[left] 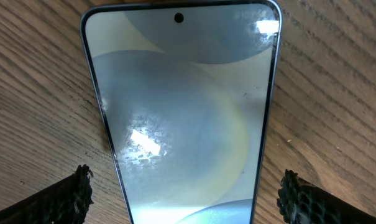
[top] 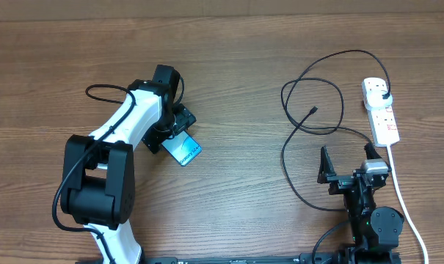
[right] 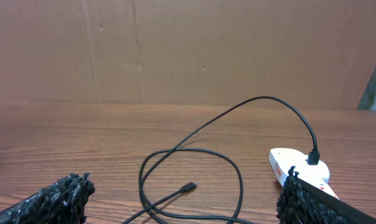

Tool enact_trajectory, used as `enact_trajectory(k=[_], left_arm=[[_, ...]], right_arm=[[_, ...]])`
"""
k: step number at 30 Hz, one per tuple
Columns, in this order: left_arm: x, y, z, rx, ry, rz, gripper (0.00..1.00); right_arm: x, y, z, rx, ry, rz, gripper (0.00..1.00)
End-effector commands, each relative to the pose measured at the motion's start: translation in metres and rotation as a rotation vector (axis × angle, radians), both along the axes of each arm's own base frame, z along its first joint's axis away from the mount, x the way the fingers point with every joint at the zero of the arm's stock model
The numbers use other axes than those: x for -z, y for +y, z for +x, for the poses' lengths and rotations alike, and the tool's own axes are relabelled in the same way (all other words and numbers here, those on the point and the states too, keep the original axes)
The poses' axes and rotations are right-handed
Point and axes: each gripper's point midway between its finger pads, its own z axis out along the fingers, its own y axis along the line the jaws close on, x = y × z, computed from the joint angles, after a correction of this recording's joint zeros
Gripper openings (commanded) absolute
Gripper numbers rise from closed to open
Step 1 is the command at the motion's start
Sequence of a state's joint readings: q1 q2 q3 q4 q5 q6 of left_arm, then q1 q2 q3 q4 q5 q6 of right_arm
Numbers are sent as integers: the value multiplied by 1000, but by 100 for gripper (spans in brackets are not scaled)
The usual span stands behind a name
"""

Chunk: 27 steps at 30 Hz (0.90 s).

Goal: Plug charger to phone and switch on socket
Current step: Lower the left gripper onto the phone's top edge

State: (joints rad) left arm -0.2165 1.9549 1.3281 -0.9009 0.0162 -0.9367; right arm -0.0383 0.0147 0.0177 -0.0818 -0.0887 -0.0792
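Only left wrist view shows phone (left: 181,106) between released left end effector (left: 184,190); right end effector (right: 184,190) likewise released.

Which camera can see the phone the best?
The left wrist camera. The phone fills almost half the picture, screen up, close and clear. Overhead, the phone is just a small blue bit, partly covered. The right wrist camera doesn't show it at all.

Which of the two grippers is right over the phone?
The left gripper: the phone lies between its open fingers. The right gripper sits apart, near the charger.
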Motion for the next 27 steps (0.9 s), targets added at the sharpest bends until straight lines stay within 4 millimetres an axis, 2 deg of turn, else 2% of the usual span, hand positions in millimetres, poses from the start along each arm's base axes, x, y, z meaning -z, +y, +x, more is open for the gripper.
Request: enact_trajectory(k=[1,7,13,18,25,27], left_arm=[[8,3,-3,-9,17,28,100],[10,4,-4,-8,19,32,100],[21,4,-5,-9,3,28,100],[21,3,1,-9,-25,23,100],[23,11,0,-11,-28,70,100],[25,12,-3,-10,-20,72,97]], right_arm=[[1,0,0,4,-7,-5,100],[1,0,0,4,-7,-5,100],[1,0,0,4,-6,-5,100],[1,0,0,4,-6,-5,100],[1,0,0,4,-7,-5,100],[1,0,0,4,-6,-5,100]])
